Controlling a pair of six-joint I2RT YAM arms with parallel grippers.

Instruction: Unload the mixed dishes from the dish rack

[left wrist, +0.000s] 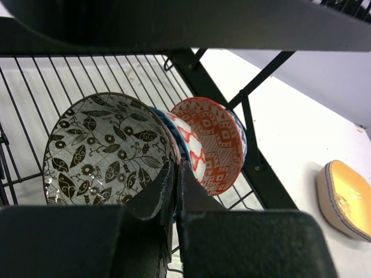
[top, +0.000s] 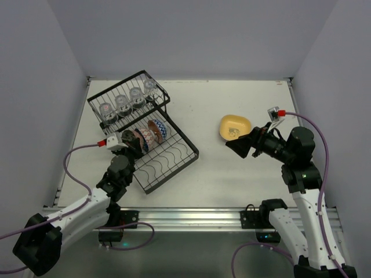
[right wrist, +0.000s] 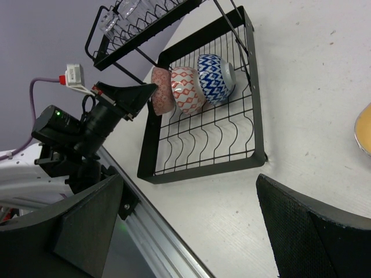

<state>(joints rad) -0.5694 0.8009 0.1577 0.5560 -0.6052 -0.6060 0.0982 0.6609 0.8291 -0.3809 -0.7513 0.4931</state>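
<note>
Three bowls stand on edge in the flat tray of the rack [top: 171, 174], and unloading them is the step in hand. The left end effector [left wrist: 177, 174] is closed on the rim of the leaf bowl [left wrist: 107, 150], the nearest of the row, so the grasp looks made and the lift not yet begun. That bowl leans against the middle bowl [right wrist: 185, 90], with the blue bowl [right wrist: 213, 78] behind.

Next, I judge, it calls for a lift up and away from its neighbours, clearing the tray's wire rim, then a set-down on the tabletop [top: 220, 174]. A thin rim pinch may let the bowl swing.

The right end effector [top: 236, 148] hangs open and holds nothing, just beside the yellow bowl [top: 235, 126], which lies out on the tabletop. Four cups [top: 122, 103] sit in the basket section.
</note>
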